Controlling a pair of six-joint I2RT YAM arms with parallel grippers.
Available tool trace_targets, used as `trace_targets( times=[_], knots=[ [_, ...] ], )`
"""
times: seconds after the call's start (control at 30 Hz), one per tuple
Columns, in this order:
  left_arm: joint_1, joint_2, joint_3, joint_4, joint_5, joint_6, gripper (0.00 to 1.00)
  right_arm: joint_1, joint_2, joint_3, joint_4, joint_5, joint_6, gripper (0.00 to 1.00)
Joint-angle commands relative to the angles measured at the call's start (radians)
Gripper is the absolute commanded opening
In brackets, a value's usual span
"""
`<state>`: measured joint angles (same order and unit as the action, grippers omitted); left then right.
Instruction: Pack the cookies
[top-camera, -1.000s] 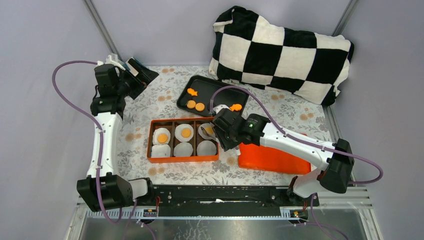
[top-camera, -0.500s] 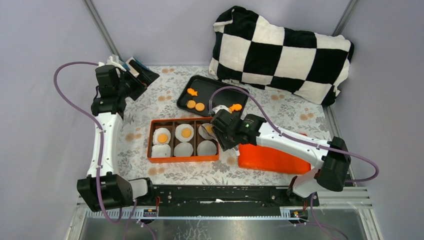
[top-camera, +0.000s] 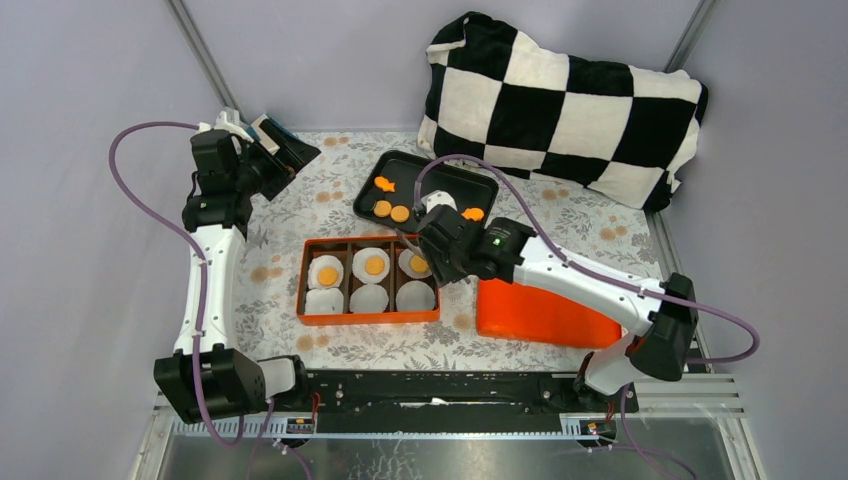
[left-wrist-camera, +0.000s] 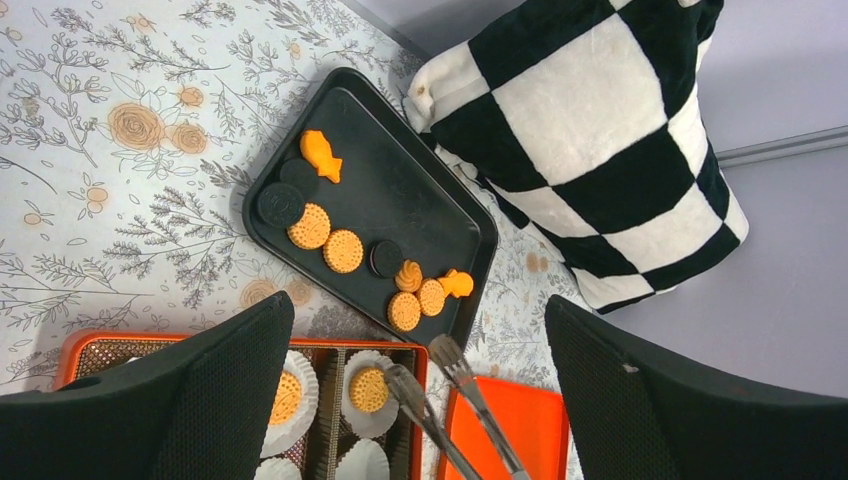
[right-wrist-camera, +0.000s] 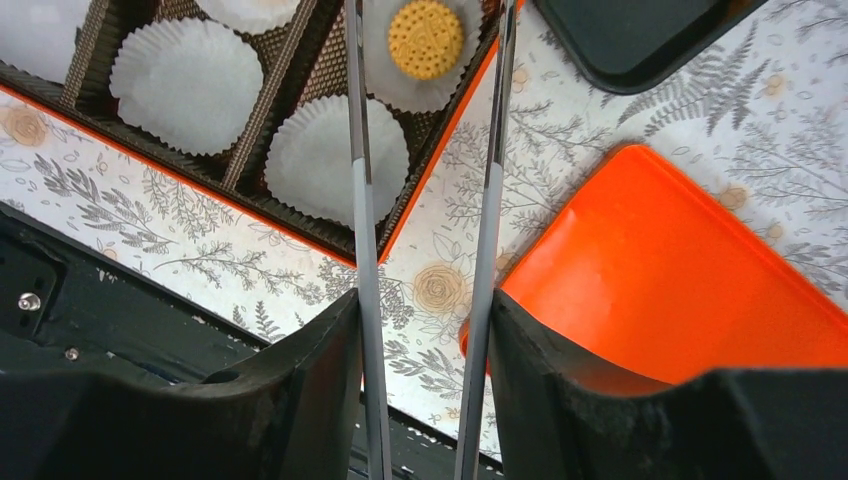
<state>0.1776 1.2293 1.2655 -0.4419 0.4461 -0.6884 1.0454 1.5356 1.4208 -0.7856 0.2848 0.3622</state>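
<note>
Now the right fingers (top-camera: 424, 222) have moved toward 11 o'clock, empty and slightly parted above the box (top-camera: 367, 316); a cookie (top-camera: 419, 264) lies in its right compartment. Left fingers (top-camera: 288, 152), unmoved, look open.

box (top-camera: 301, 300): approach from above blocked at right column by right arm (top-camera: 560, 275)
tray (top-camera: 366, 193): open from above
right flank: orange lid (top-camera: 540, 315), pillow (top-camera: 560, 100)

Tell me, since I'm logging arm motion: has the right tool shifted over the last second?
Yes. In the top view the right tool has moved away from the orange lid toward the black tray, uncovering the cookie in the box's far-right cup.
</note>
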Motion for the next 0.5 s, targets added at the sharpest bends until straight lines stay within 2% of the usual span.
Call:
trace_targets(
  times=[0.0, 0.13, 0.2, 0.3, 0.47],
  knots=[
    [-0.004, -0.020, 0.006, 0.047, 0.030, 0.018, 0.99, 0.005, -0.118, 0.071, -0.030, 0.125, -0.014, 0.51],
    [-0.004, -0.011, 0.004, 0.064, 0.037, 0.011, 0.99, -0.002, -0.133, 0.055, -0.036, 0.279, -0.030, 0.60],
    [-0.004, 0.001, 0.011, 0.065, 0.041, 0.010, 0.99, -0.035, -0.095, 0.055, -0.055, 0.310, -0.035, 0.60],
    [-0.006, 0.010, 0.019, 0.065, 0.049, 0.007, 0.99, -0.115, -0.055, 0.036, -0.069, 0.271, -0.017, 0.59],
    [-0.006, 0.010, 0.009, 0.061, 0.043, 0.012, 0.99, -0.218, -0.039, -0.055, 0.005, 0.195, -0.040, 0.55]
  ],
)
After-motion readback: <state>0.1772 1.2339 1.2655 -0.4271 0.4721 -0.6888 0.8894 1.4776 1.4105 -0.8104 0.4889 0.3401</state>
